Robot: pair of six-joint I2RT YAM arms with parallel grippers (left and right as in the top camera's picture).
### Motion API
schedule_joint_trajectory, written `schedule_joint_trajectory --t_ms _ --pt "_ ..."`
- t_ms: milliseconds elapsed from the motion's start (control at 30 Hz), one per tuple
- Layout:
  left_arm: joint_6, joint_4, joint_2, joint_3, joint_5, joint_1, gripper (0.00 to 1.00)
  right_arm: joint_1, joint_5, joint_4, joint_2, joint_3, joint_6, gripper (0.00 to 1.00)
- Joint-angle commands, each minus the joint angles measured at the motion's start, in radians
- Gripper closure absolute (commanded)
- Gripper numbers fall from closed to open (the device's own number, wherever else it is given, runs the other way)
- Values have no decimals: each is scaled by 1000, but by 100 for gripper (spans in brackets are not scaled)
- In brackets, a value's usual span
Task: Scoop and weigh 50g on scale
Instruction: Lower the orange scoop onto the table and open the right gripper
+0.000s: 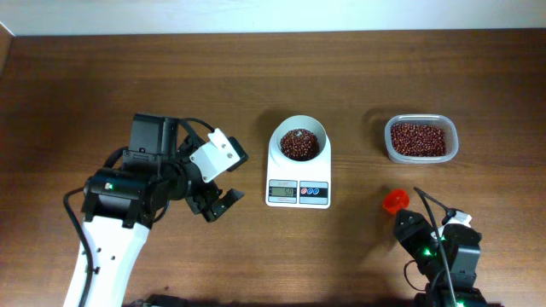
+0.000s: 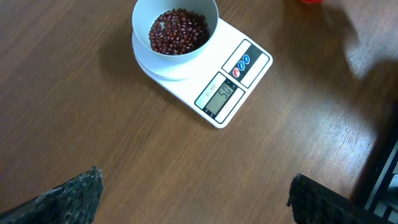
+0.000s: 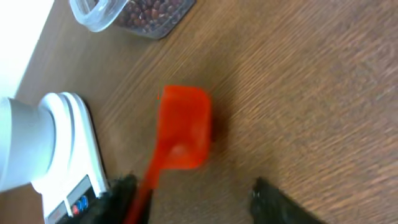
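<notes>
Overhead: one scale (image 1: 299, 170), one tub (image 1: 421, 139) and one scoop (image 1: 393, 201) to its right, wooden desk (image 1: 128, 77); left end effector (image 1: 222, 203) released, right end effector (image 3: 196, 202) grip unclear.

**Q:** Item count on the table?
**A:** I log one scale (image 1: 298, 175), one bowl (image 1: 299, 122), one tub (image 1: 420, 118) and one scoop (image 1: 394, 201).
**Q:** Beans (image 1: 299, 145)?
**A:** Two lots: one in the bowl, one in the tub. There are too many single beans for me to count.
**Q:** Anything else?
**A:** One display (image 1: 282, 192). Two grippers: one left gripper (image 2: 196, 202), one right gripper (image 3: 196, 205).
</notes>
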Motion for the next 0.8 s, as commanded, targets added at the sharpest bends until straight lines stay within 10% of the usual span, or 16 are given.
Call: schedule_joint_trajectory --t_ms 0,100,133,200,600,767 --pt "-9 2 2 16 14 5 1 -4 24 -1 3 -7 -8 12" --pt "-9 2 2 16 14 5 1 -4 25 -1 3 -7 -8 85" --pt "-9 2 2 16 14 5 1 -4 25 0 3 -7 -8 87" --pt "-9 2 2 16 14 5 1 -4 28 0 3 -7 -8 4" --pt "-9 2 2 16 14 5 1 -4 -191 74 3 -7 71 1" --pt "-9 2 2 16 14 5 1 0 -183 25 3 -7 70 59"
